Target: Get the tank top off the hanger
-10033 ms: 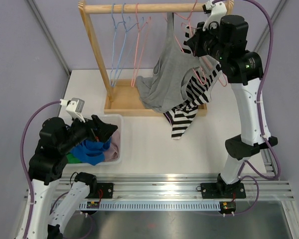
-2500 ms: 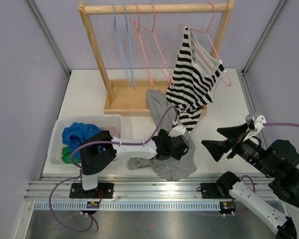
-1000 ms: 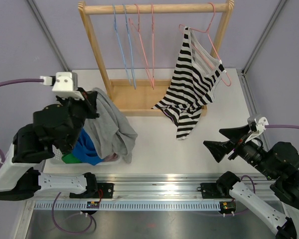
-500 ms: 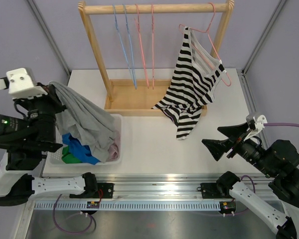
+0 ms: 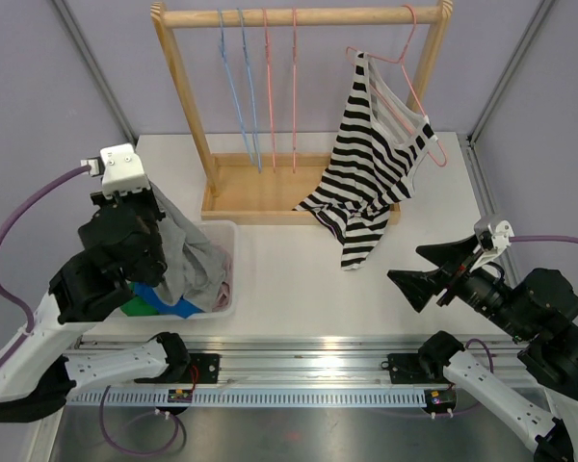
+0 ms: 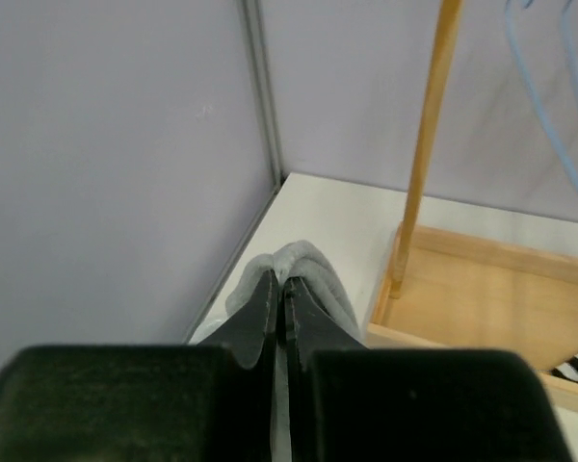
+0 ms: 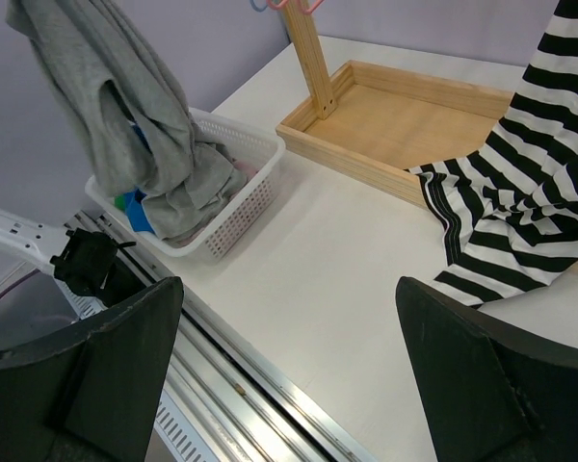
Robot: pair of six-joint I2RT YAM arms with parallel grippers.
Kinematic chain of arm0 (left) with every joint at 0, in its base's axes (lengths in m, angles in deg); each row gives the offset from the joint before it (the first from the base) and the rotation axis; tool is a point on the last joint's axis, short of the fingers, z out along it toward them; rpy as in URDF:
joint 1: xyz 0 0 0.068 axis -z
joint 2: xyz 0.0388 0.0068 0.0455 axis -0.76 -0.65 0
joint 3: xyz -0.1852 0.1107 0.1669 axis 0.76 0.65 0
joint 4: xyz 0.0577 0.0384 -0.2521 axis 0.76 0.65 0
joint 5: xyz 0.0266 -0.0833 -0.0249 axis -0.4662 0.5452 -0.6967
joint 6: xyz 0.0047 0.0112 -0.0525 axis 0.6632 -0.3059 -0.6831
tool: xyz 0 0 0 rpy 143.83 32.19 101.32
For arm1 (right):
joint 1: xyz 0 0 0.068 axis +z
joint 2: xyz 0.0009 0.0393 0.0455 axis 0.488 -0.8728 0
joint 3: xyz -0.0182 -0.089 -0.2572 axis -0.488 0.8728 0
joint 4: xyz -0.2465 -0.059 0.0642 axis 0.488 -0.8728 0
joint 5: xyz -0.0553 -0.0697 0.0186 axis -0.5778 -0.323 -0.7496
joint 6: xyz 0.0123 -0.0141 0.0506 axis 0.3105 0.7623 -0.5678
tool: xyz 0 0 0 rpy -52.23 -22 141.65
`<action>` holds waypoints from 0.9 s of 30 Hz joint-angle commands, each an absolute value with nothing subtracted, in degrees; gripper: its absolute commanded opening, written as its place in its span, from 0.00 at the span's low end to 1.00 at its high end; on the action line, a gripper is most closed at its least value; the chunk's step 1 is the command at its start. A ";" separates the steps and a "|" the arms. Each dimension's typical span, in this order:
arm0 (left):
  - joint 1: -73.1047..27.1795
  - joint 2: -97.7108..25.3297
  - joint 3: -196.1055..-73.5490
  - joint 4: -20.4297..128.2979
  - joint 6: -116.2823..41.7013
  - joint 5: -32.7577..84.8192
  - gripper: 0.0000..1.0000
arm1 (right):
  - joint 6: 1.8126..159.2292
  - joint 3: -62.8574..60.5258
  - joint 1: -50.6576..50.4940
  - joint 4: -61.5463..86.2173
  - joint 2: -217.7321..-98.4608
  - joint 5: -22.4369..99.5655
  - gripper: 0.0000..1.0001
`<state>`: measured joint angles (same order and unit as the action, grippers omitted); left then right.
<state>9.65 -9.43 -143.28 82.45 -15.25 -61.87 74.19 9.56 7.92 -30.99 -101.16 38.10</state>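
A grey tank top (image 5: 191,255) hangs from my left gripper (image 6: 280,289), which is shut on a fold of it (image 6: 304,262). Its lower part drapes into the white basket (image 5: 227,231) on the table's left; the right wrist view shows the same grey tank top (image 7: 125,87) over that basket (image 7: 260,144). A black-and-white striped tank top (image 5: 371,154) still hangs on a pink hanger (image 5: 405,58) at the right end of the wooden rack (image 5: 299,16), its hem on the table. My right gripper (image 5: 426,269) stands open at the near right, holding nothing.
Empty blue and pink hangers (image 5: 265,87) hang on the rail. The rack's wooden base tray (image 5: 250,197) lies behind the basket. Blue and green clothes (image 5: 159,294) fill the basket. Purple walls close in left and right.
My left arm has swung left and come up, lifting the grey tank top over the basket. The right arm has come down away from the rack and opened its gripper; the striped top still hangs there.
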 commanded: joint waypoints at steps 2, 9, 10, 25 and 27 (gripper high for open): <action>-1.00 -9.92 -143.79 102.25 -36.93 -49.57 0.00 | 73.45 8.73 8.23 -28.47 -101.98 39.89 0.99; -13.94 -4.21 -133.77 109.91 -50.22 -41.39 0.00 | 74.15 9.43 8.23 -28.47 -102.06 39.98 1.00; -15.17 -3.51 -132.80 110.26 -52.23 -39.90 0.00 | 74.41 9.52 8.23 -28.29 -102.15 39.98 1.00; -48.38 -7.63 -113.37 109.30 -66.48 -12.04 0.10 | 74.86 14.00 8.23 -21.53 -104.17 43.49 0.99; -51.81 -7.89 -111.89 107.90 -67.10 -5.83 0.08 | 74.42 14.52 8.23 -19.86 -104.52 44.45 1.00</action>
